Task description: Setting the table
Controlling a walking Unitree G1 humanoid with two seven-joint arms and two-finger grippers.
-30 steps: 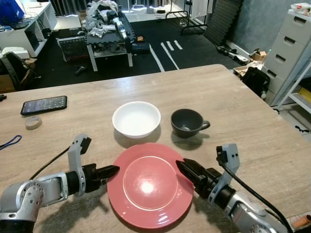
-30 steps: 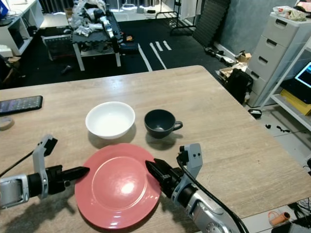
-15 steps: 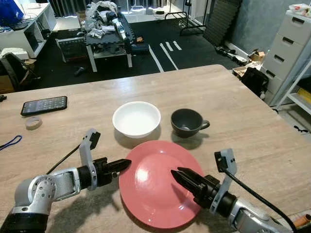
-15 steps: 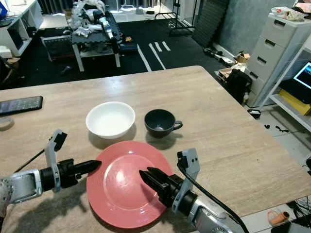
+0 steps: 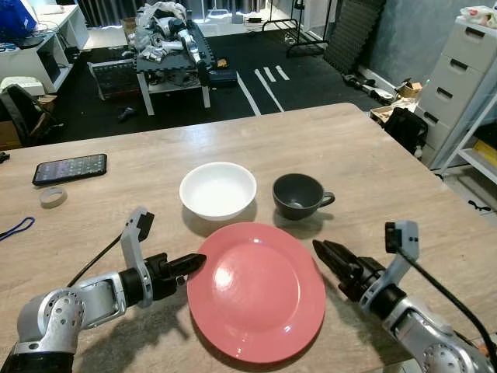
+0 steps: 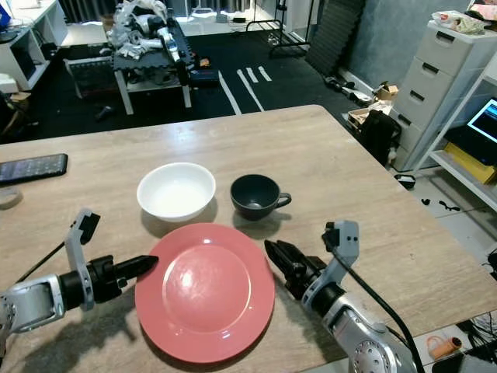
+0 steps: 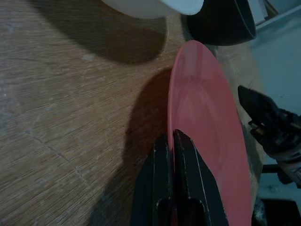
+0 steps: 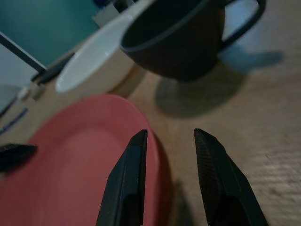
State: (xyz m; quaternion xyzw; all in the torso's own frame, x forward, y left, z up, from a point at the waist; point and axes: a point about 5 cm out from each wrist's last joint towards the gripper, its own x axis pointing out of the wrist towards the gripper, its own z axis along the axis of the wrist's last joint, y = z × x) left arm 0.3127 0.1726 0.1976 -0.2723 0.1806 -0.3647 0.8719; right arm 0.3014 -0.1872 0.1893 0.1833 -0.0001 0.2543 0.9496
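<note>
The red plate (image 5: 256, 291) lies low in the middle of the frame on the wooden desk (image 5: 373, 163), its near rim close to the desk's front edge, with the white bowl (image 5: 218, 189) just above it and the dark cup (image 5: 298, 195) to the upper right of it. My left end effector (image 5: 190, 264) sits at the plate's left rim with its fingers pressed together; the left wrist view shows that rim caught between them. My right end effector (image 5: 327, 254) is at the plate's right rim with its fingers (image 8: 129, 181) spread and nothing between them, just off the edge. The trouble I see is that only the left side really has the plate. If I push with the left grip alone, I judge the plate will slide or spin on the smooth wood, and a push toward the bottom of the frame could run it over the front edge. If the right fingers close too shallow on the thin rim, they may slip off and flick the plate. A drive toward the top of the frame would bump the plate into the bowl or the cup, both close by, and the cup could tip.
</note>
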